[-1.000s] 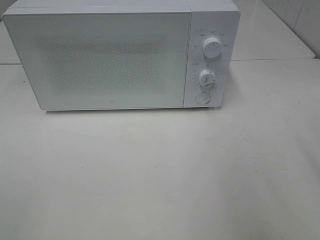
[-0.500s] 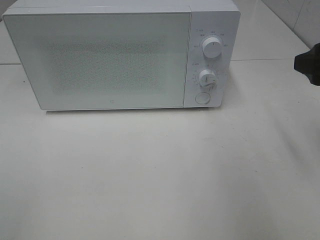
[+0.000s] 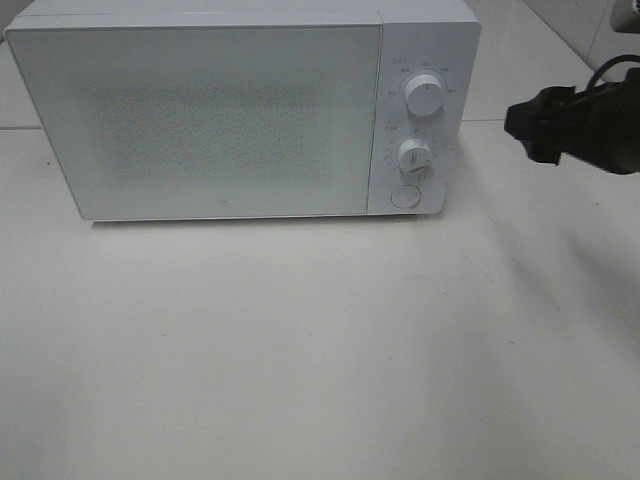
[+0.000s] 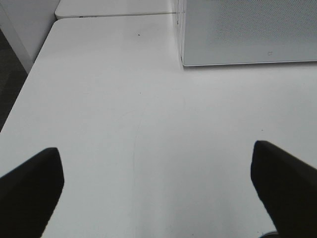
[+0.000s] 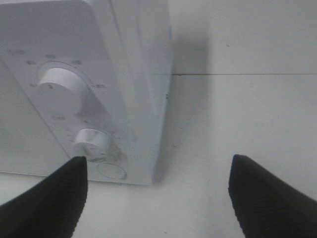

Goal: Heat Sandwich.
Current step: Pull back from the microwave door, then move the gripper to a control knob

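The white microwave (image 3: 220,110) stands at the back of the table with its door shut. The sandwich is out of view. My right gripper (image 3: 528,128) hangs in the air just right of the control panel, open and empty; in the right wrist view its gripper (image 5: 156,198) faces the lower knob (image 5: 91,144) and the round button (image 5: 111,171). My left gripper (image 4: 158,193) is open over bare table, near the microwave's front left corner (image 4: 198,54). It does not show in the exterior view.
The panel carries an upper knob (image 3: 424,96), a lower knob (image 3: 414,155) and a round button (image 3: 405,195). The white table (image 3: 320,350) stretches in front of the microwave. A seam between tabletops (image 5: 247,74) runs behind the right side.
My right gripper has come in from the right edge and moved left toward the microwave's control panel. The microwave has not moved.
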`<control>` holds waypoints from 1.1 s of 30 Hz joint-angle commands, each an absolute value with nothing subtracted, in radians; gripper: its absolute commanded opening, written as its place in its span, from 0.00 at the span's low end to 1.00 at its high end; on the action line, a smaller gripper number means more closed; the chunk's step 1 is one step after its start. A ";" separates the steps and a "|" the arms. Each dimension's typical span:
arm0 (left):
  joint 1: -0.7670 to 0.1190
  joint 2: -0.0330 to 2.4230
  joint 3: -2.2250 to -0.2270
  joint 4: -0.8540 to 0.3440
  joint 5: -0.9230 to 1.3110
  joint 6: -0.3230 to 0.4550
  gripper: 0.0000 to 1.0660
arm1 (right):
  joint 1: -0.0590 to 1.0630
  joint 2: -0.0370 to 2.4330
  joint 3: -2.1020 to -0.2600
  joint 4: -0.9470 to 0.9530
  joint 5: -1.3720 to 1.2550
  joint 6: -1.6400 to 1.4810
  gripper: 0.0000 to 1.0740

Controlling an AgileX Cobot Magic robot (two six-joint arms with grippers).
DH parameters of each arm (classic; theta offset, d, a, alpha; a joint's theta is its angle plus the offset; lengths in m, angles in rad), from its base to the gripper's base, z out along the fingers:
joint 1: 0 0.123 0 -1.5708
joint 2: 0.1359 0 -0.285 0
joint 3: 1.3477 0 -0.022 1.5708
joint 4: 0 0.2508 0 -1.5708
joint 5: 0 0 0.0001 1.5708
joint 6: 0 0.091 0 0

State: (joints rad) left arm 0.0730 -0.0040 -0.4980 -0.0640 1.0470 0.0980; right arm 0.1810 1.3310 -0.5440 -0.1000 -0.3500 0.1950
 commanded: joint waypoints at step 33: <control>0.079 -0.030 -0.495 -0.070 1.036 0.092 0.91 | 0.692 1.774 -0.436 0.691 -1.213 -0.212 0.71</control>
State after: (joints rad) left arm 0.0730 -0.0040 -0.4980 -0.0640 1.0470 0.0980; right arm 0.6870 1.7740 -0.4330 0.6800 -1.1830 -0.2000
